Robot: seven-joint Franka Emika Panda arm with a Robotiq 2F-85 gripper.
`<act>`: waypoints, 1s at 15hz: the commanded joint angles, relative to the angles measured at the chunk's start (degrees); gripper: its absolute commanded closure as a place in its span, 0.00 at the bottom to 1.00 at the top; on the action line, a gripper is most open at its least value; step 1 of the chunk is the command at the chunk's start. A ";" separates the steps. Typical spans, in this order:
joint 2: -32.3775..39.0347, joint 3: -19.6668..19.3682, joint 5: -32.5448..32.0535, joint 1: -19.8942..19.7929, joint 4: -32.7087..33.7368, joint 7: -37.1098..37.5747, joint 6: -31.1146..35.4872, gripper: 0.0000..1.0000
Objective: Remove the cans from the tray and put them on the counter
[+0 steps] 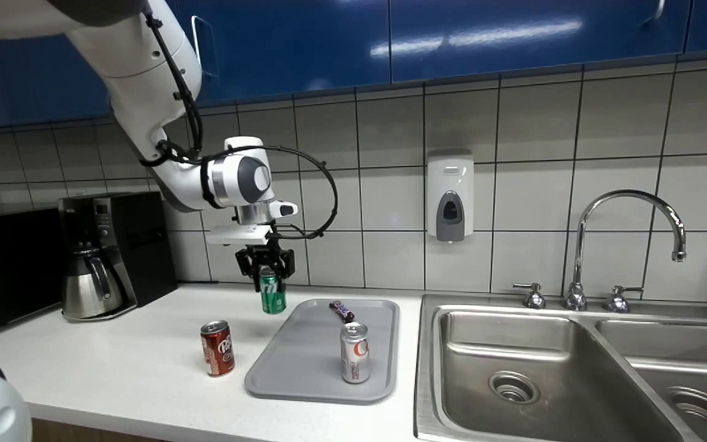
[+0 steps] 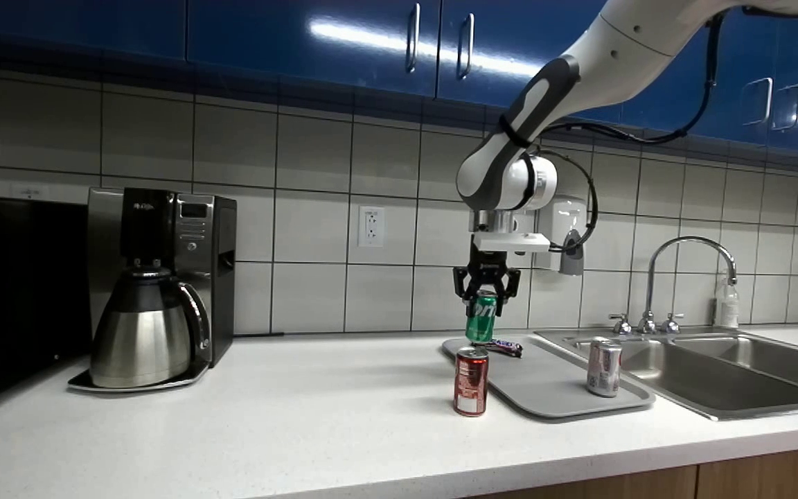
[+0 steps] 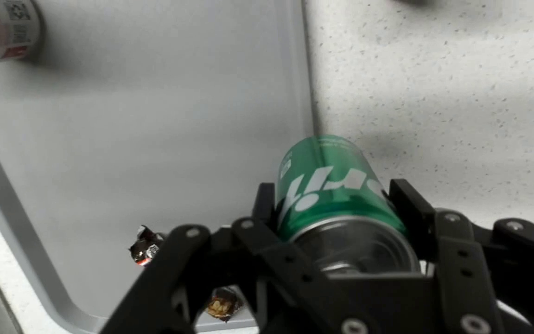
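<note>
Green cylindrical can (image 3: 339, 195) clasped in gripper (image 2: 485, 305), gray round-cornered tray (image 1: 304, 356), speckled white counter (image 3: 434, 83)

Cabinets (image 1: 439, 37) catch glare (white streaks).

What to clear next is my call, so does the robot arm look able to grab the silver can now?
Probably not yet: the gripper holds the green can and would likely need to release it first. The silver can stands upright on the tray, seemingly unobstructed.
</note>
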 commanded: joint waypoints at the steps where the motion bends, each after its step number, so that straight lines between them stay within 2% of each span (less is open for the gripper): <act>1: 1.34 0.99 0.01 0.96 1.95 3.16 -0.45 0.61; 15: 11.49 -0.43 -1.87 5.07 9.32 9.56 -1.90 0.61</act>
